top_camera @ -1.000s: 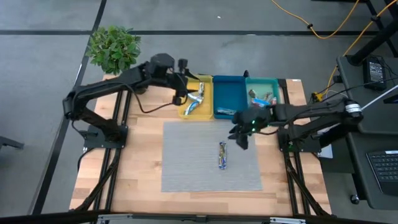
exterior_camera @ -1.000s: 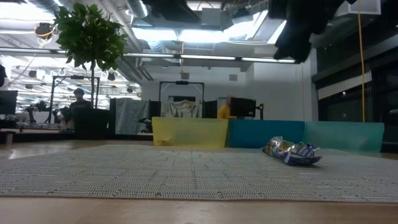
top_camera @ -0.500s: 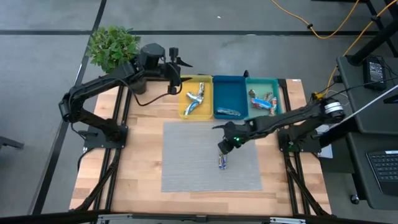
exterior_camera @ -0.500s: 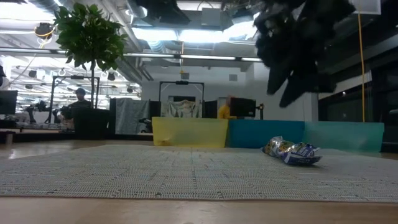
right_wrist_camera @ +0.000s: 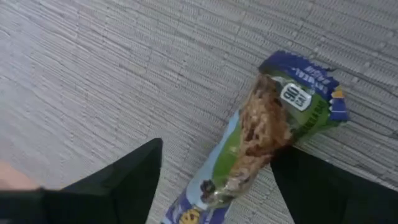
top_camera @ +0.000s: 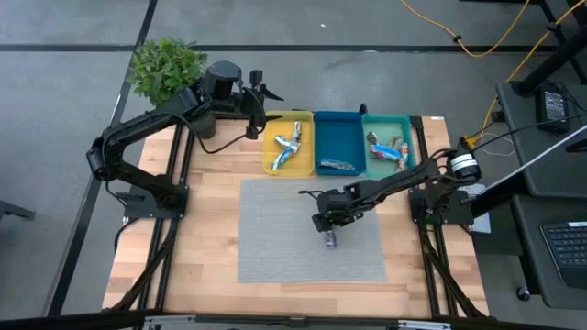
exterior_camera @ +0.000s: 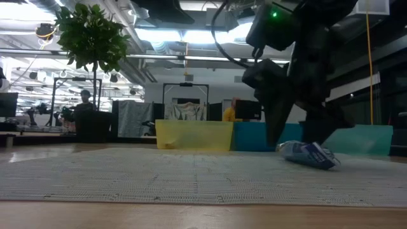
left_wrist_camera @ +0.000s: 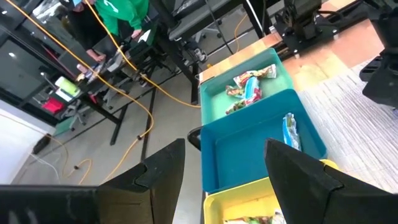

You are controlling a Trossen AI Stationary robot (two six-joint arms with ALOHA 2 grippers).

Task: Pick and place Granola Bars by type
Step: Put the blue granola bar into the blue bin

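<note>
One granola bar (right_wrist_camera: 268, 133) in a blue, green and white wrapper lies flat on the grey mat (top_camera: 275, 229); it also shows in the high view (top_camera: 330, 241) and the low view (exterior_camera: 313, 155). My right gripper (right_wrist_camera: 214, 186) is low over it and open, with one finger on each side of the bar's middle (top_camera: 324, 220). My left gripper (top_camera: 260, 95) is open and empty, raised beyond the far edge near the yellow tray (top_camera: 303, 126). Silver bars lie in the yellow tray, one bar (top_camera: 336, 167) in the blue tray (top_camera: 337, 119), and red-orange bars (top_camera: 386, 150) in the teal tray (top_camera: 411, 137). My right gripper comes at the bar from above, slanting from the table's right, with its open fingers (right_wrist_camera: 118, 180) across the bar's length. One finger (right_wrist_camera: 323, 186) stands close against the wrapper's edge (right_wrist_camera: 283, 152); I cannot tell whether it touches. The bar rests flat on the mat.
A potted plant (top_camera: 168, 69) stands at the far left corner beside the left arm. The three trays sit in a row along the far edge. The wooden table (top_camera: 206, 247) surrounds the mat. Cables and a stand lie off the right side.
My right gripper has swung from in front of the trays toward the near left and come down over the bar on the mat, its fingers now astride it. My left gripper has drawn back from above the yellow tray toward the far edge, then stayed still.
</note>
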